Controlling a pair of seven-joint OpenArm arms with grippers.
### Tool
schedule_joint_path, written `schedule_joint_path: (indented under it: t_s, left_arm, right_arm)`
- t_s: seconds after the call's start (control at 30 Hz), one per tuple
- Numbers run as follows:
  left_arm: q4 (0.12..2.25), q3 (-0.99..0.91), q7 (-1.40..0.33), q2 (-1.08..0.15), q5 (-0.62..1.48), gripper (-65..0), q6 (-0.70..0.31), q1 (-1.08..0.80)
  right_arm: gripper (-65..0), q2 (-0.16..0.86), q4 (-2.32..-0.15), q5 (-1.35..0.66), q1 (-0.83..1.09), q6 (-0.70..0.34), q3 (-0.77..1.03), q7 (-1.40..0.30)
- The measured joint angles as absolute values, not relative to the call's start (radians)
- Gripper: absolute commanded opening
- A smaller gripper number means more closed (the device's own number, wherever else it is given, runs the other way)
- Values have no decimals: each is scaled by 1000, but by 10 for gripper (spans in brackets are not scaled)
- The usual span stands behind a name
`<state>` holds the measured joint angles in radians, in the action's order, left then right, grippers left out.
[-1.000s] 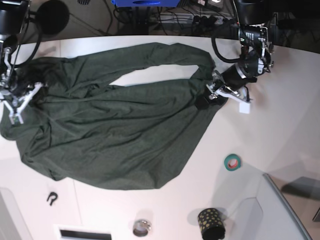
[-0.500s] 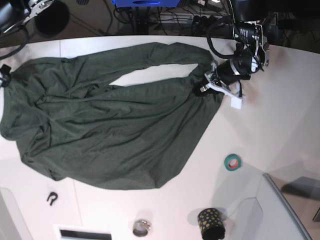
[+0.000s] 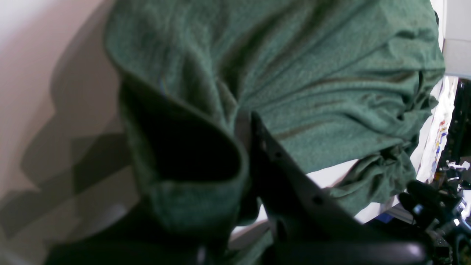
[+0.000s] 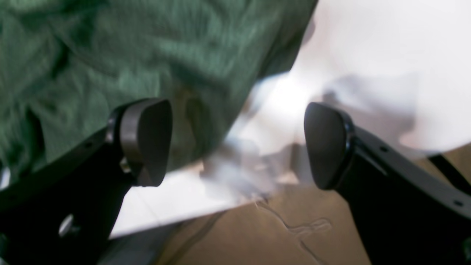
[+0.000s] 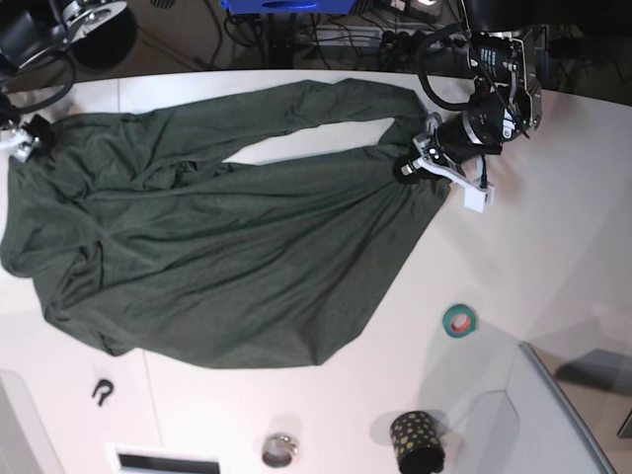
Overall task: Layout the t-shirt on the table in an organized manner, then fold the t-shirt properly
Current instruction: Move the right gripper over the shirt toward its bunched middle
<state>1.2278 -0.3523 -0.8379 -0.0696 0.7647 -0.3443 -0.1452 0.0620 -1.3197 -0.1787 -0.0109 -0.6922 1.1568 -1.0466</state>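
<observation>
Right now my left jaws [image 5: 410,168] are pinched tight on a bunched edge of the t-shirt [image 5: 217,257], so I can pull it flat across the bench [image 5: 553,227]. My right jaws [image 4: 237,141] gape wide with nothing in them, by the shirt's far edge. It lies rumpled and unfolded. 1 dotted cup [image 5: 418,441] stands nearby; I cannot see inside it.
</observation>
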Motion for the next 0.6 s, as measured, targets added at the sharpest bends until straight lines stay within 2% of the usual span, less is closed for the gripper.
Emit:
schedule_joint_path:
  t_s: [0.1,0.2,0.27,0.33,0.5,0.6]
  left_arm:
    - [1229,-350,-838,-71,767,-650,-344,-147]
    - [1229,-351,-840,-84,764,-650,-344,-141]
    - [1229,-352,-841,-86,763,-650,-344,-133]
    - [1229,-350,-841,-84,762,-650,-344,-118]
    - [1230,-350,-842,-83,764,-650,-344,-116]
    - [1229,-352,-842,-86,759,-650,-341,-116]
  right_arm:
    - [-123,-1,-1620,-162,155,-698,986,-966]
    - [-123,41,-1816,-167,336,-689,607,-846]
    - [-123,119,-1836,-167,379,-713,370,-797]
    - [-123,165,-1833,-43,392,-703,212,-786]
    - [-120,182,-1834,269,431,-697,-10,-751]
    - [-120,179,-1864,358,461,-697,-145,-707]
